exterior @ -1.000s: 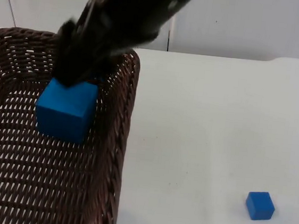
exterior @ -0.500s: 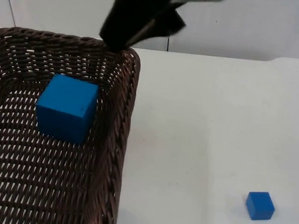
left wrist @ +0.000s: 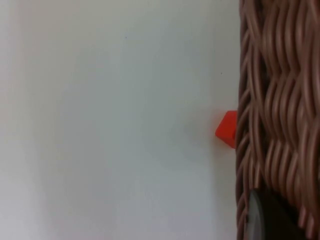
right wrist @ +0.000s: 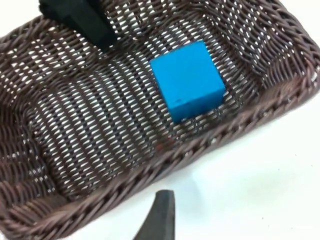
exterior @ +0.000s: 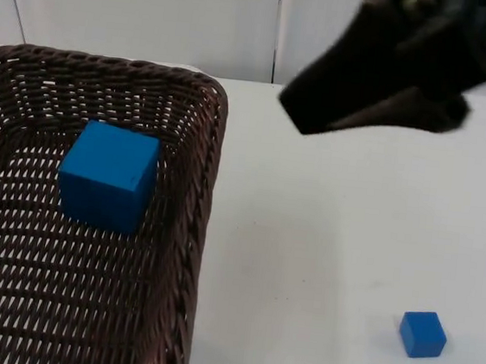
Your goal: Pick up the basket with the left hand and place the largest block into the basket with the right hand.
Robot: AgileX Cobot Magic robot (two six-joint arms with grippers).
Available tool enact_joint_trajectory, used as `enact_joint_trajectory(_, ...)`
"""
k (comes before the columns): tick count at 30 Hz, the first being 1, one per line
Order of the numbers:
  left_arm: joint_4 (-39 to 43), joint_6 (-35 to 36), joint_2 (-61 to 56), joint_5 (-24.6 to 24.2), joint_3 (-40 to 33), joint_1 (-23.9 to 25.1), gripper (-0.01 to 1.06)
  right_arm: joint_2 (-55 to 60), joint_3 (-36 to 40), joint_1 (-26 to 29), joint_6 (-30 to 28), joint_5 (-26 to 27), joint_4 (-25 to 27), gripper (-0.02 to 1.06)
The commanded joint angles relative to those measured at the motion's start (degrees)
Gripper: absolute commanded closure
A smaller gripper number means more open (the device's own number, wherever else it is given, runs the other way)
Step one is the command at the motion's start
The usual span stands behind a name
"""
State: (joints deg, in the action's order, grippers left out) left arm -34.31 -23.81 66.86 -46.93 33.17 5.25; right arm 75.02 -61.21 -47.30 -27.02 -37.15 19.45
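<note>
The brown wicker basket (exterior: pixel 198 195) stands at the left of the table. A large blue block (exterior: pixel 107 175) lies loose on its woven floor, also seen in the right wrist view (right wrist: pixel 187 81). My left gripper (right wrist: pixel 80 22) is shut on the basket's rim, with the weave (left wrist: pixel 280 100) close against its black fingertip (left wrist: pixel 262 217). My right gripper (exterior: pixel 320 112) hangs open and empty above the table, to the right of the basket and clear of it; one of its fingertips (right wrist: pixel 159 217) shows outside the basket's near rim.
A small blue block (exterior: pixel 423 333) lies on the white table at the front right. A small red block (left wrist: pixel 227 129) sits on the table against the basket's outer wall, partly hidden by it. The grey partition wall (exterior: pixel 157 8) runs along the back.
The right gripper let go of the large blue block, lifted out of the basket and swung up and to the right. The block and basket have stayed put.
</note>
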Motion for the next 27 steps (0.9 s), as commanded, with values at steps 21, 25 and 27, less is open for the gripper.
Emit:
enact_joint_trajectory(21,-11.2,-5.7,-0.6,0.9,0.1,0.0,1.05,-25.5,9.8,0.2,2.0,-4.6,0.1,0.27)
enact_joint_trajectory(25,-15.1,-7.4,0.8,1.3,0.3,-0.3,1.05,-28.7,9.8,0.2,2.0,-5.4,0.1,0.27)
enact_joint_trajectory(27,-16.9,-8.8,2.6,1.3,0.5,-0.3,1.05,-30.8,9.8,0.2,2.0,-5.3,-0.2,0.27)
